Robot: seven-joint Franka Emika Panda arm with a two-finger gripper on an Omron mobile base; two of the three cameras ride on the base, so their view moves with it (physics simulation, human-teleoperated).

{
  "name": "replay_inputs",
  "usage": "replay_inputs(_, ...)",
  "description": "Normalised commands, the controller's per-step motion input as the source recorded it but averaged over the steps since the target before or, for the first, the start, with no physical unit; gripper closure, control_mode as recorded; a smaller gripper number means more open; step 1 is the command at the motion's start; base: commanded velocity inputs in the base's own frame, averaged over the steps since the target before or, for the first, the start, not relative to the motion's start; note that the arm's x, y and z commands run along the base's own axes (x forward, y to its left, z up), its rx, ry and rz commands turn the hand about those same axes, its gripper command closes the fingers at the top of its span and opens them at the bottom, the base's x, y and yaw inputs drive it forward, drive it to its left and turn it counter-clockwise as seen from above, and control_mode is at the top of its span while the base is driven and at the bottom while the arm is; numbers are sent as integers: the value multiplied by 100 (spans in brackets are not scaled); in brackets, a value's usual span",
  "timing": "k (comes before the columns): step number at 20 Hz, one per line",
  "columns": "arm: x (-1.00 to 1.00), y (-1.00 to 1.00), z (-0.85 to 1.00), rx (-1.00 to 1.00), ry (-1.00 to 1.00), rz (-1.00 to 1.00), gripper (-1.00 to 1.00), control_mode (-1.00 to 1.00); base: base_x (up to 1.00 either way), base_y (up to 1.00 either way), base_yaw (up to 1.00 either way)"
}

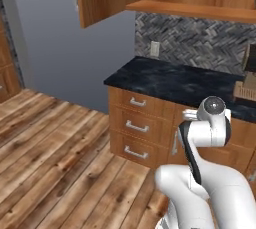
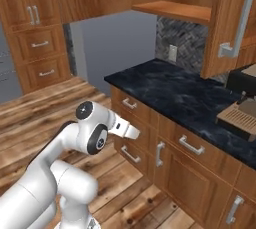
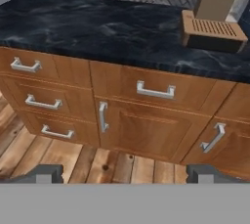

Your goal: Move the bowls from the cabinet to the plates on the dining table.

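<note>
Height is what separates the arm from its work: the gripper (image 3: 124, 175) hangs low in front of the base units, its fingers (image 3: 44, 173) spread wide apart with nothing between them, facing the drawer fronts (image 3: 44, 103) and the lower cupboard door (image 3: 141, 130) under the black marbled desk (image 3: 97, 27). The cabinet (image 2: 220, 18) is mounted on the wall above that desk, and from the right base view its door (image 2: 232, 23) stands swung open with the grey bar handle (image 2: 240, 15) turned out toward the room, the wooden shelf (image 2: 172, 10) running along behind it. From where I stand I can't make out any bowls on that shelf; the part in sight looks bare, and the rest of the cabinet's inside is cut off by the top of the picture, so I cannot tell where they sit. Neither the plates nor the dining table are anywhere near this corner. A tan coffee machine (image 3: 215, 22) stands on the desk to the right, under the open door. I'd judge the next move has to lift the hand well up and tip it forward, over the desk edge and toward the shelf, since the fingers now point at the wrong level altogether
</note>
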Motion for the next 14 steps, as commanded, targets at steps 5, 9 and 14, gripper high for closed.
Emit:
replay_inputs(5,0,0,0,0,0,0,-100,100,7,-24,-23)
replay_inputs(9,0,0,0,0,0,0,-100,100,0,0,-43)
replay_inputs(14,0,0,0,0,0,0,-100,100,0,-2,-39)
